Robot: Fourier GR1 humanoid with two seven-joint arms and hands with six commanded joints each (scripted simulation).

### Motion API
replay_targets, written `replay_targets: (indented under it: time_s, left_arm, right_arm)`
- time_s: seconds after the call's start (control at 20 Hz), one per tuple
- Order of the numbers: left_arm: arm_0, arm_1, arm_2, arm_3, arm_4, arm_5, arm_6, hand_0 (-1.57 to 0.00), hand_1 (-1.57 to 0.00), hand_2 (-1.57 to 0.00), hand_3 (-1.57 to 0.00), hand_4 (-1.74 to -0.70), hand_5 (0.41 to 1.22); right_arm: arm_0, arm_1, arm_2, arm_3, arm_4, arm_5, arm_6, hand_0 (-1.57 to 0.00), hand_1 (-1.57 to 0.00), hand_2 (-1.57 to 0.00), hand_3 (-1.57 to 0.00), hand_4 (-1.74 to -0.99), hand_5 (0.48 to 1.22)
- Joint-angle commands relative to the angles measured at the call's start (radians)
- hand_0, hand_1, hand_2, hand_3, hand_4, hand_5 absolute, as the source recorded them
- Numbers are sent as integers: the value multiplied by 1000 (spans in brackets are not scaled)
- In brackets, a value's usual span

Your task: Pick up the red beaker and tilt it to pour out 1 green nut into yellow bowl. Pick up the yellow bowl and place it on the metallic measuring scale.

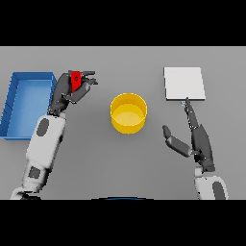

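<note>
one hand [72,89] round red beaker [75,79]

Single head view — looks steeply down on grey table [120,163] (part of tabletop visible).

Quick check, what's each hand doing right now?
Left hand: shut on the red beaker.
Right hand: open, holding nothing, fingers straight beside the yellow bowl.
</note>
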Motion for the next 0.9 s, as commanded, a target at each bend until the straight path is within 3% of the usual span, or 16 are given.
replay_targets:
  time_s: [0.0,0.2,0.5,0.6,0.85]
  left_arm:
    - [-3,10,-7,-2,-7,-3,5,-1556,-1557,-1558,-1553,-1724,1138]
    - [-30,71,-81,-18,-88,-16,36,-1563,-1564,-1564,-1562,-1732,1129]
    - [-116,157,-281,-49,-294,-57,178,-1569,-1569,-1569,-1569,-1739,1129]
    - [-144,185,-344,-55,-348,-93,187,-1570,-1570,-1570,-1569,-1740,1139]
    - [-257,217,-520,-9,-538,-141,246,-1571,-1571,-1571,-1570,-1741,1191]
  right_arm:
    - [6,7,10,-4,7,-2,-7,1,1,1,1,-1219,661]
    - [-7,-3,1,-2,5,-1,14,1,1,1,1,-1202,662]
    - [-7,-8,4,-24,0,12,51,1,1,1,1,-1178,663]
    - [8,-5,4,-18,-4,15,33,1,1,1,1,-1178,667]
    - [5,-6,-2,-35,-19,21,56,1,1,1,1,-1182,674]
